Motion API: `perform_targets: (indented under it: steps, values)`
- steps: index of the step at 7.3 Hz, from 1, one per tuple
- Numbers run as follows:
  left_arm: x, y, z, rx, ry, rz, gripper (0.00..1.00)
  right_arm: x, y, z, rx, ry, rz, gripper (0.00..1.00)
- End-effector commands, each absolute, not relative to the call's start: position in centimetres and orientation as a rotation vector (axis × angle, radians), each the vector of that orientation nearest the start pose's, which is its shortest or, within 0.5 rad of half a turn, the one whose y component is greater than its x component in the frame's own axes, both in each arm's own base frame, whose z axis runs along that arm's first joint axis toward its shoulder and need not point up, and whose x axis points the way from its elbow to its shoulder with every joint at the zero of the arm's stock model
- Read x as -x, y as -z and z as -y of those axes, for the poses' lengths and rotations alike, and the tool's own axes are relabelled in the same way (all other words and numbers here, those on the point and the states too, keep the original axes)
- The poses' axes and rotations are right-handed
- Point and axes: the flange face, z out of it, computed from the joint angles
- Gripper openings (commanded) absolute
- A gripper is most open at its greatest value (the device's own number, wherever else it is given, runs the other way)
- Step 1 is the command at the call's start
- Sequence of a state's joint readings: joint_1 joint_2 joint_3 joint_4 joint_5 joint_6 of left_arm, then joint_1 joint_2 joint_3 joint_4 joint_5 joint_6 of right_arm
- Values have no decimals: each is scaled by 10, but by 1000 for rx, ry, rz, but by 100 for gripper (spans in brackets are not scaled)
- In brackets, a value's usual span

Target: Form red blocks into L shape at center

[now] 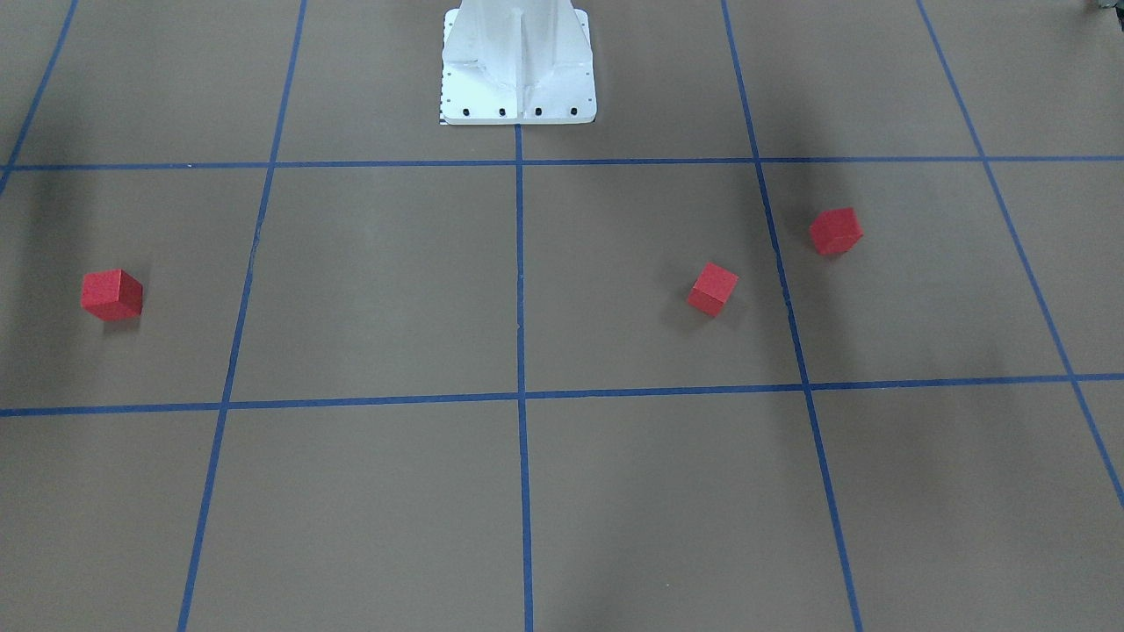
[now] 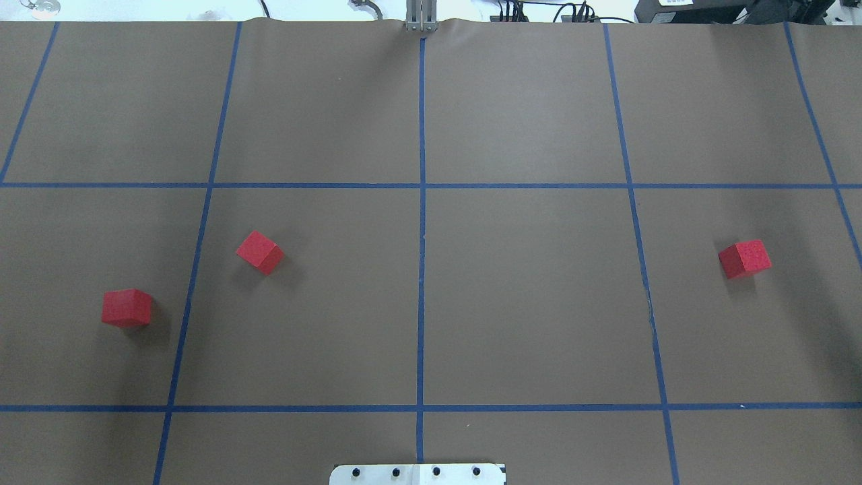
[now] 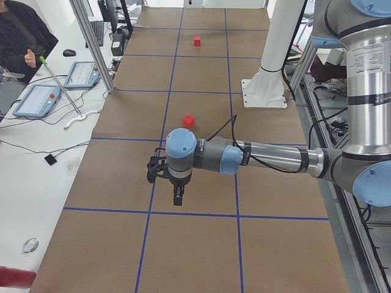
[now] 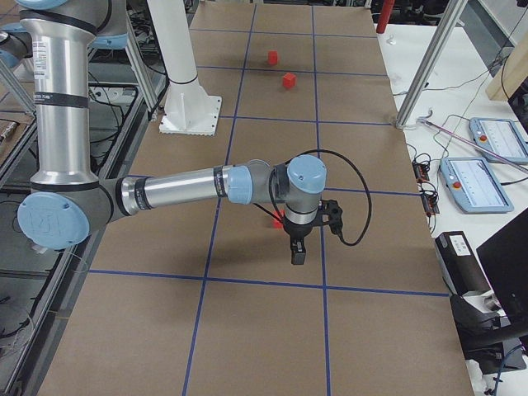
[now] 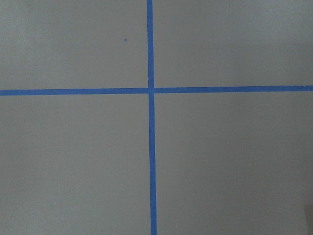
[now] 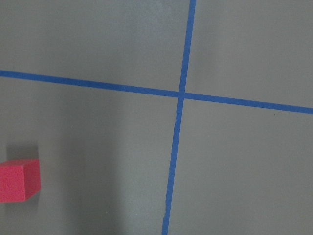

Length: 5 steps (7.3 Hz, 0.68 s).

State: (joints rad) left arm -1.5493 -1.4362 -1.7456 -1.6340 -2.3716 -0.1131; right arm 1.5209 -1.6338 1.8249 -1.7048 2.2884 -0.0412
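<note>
Three red blocks lie apart on the brown table. In the overhead view one red block (image 2: 126, 308) is at the left, a second red block (image 2: 260, 252) is right of it, and a third red block (image 2: 744, 259) is at the far right. The front view shows them too: (image 1: 835, 231), (image 1: 712, 289), (image 1: 111, 294). My left gripper (image 3: 178, 200) hangs above the table in the exterior left view only. My right gripper (image 4: 296, 257) hangs next to a half-hidden block (image 4: 277, 219) in the exterior right view only. I cannot tell whether either is open or shut. The right wrist view shows one block (image 6: 18, 179) at its lower left.
Blue tape lines (image 2: 421, 269) split the table into large squares. The white robot pedestal (image 1: 518, 66) stands at the table's near edge. An operator (image 3: 21, 36), tablets (image 3: 36, 101) and metal frame posts (image 3: 91, 43) are beyond the far side.
</note>
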Motion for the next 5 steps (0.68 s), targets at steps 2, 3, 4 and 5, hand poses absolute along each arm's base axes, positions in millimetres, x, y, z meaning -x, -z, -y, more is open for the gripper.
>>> perform_targets:
  steps: [2,3,4,5]
  values:
    - [48,-632,442,-47,34,-813,100,-43,-590,462,-45,105,725,99]
    - [48,-634,441,-43,35,-814,100,-43,-594,463,-38,106,723,99]
    - [47,-635,439,-38,34,-816,100,-42,-601,462,-22,97,732,99]
    - [48,-639,427,-29,41,-818,100,-39,-601,462,-19,102,749,99]
